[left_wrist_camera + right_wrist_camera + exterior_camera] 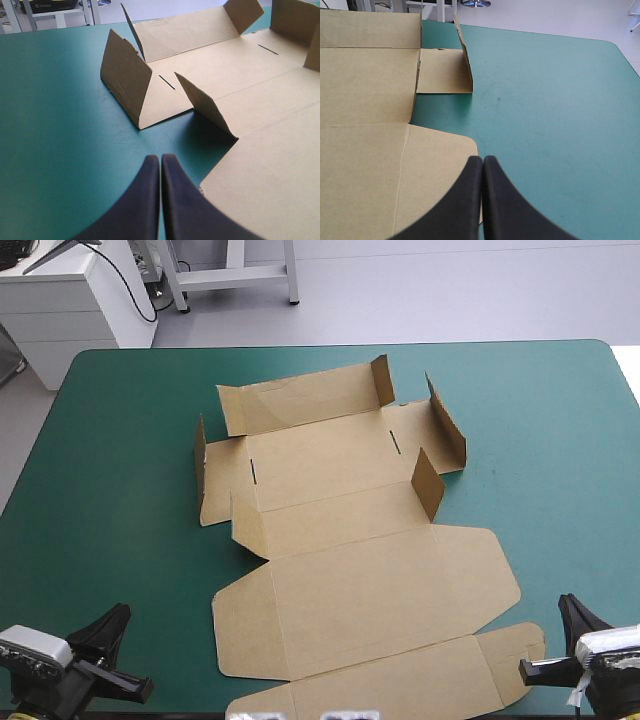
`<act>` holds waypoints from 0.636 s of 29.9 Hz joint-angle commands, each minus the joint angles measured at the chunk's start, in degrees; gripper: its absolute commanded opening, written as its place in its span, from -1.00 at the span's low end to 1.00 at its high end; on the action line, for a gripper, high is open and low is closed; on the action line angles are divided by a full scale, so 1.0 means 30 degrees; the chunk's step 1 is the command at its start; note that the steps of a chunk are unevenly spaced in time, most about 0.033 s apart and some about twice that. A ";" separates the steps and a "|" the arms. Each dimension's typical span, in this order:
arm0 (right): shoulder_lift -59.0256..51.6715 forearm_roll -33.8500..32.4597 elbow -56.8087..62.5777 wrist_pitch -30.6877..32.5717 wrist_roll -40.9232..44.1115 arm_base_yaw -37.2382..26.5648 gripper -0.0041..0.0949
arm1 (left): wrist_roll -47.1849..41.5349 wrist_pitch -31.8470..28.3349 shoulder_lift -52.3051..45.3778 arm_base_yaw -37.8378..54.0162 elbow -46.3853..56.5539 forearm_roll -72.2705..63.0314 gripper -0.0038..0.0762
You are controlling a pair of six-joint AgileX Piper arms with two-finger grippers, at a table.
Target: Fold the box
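The box (pixel 350 530) lies mostly flat in the middle of the table (pixel 540 440), the left fingers (pixel 147 200) and right fingers (pixel 467 200) pressed together, empty, at its near edge; folding looks barely begun, so next they must part and raise a wall.

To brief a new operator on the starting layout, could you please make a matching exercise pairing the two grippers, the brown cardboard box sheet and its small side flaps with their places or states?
Things:
1. left gripper, black fingers
2. right gripper, black fingers
3. brown cardboard box sheet
4. small brown side flaps

Places or states:
A. standing up from the sheet
B. shut, by the teal-green table, at its near right corner
C. spread mostly flat mid-table
D. shut, by the near left corner

Pairs: 1-D, 2-B, 3-C, 4-A.
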 commanded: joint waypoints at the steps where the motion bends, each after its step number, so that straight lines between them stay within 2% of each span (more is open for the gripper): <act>1: -0.0491 -0.0049 -0.0514 -0.1380 -0.0039 -0.0109 -0.96 | -0.0179 -0.1432 -0.0038 -0.0085 -0.0607 -0.0137 -0.92; 14: -0.0249 -0.0453 -0.0514 -0.1380 -0.0119 -0.0109 -0.96 | -0.0179 -0.1432 -0.0038 -0.0085 -0.0607 -0.0137 -0.92; 19: 0.2021 0.0390 -0.1080 -0.1554 -0.0120 -0.0109 -0.96 | -0.0179 -0.1432 -0.0038 -0.0085 -0.0607 -0.0137 -0.92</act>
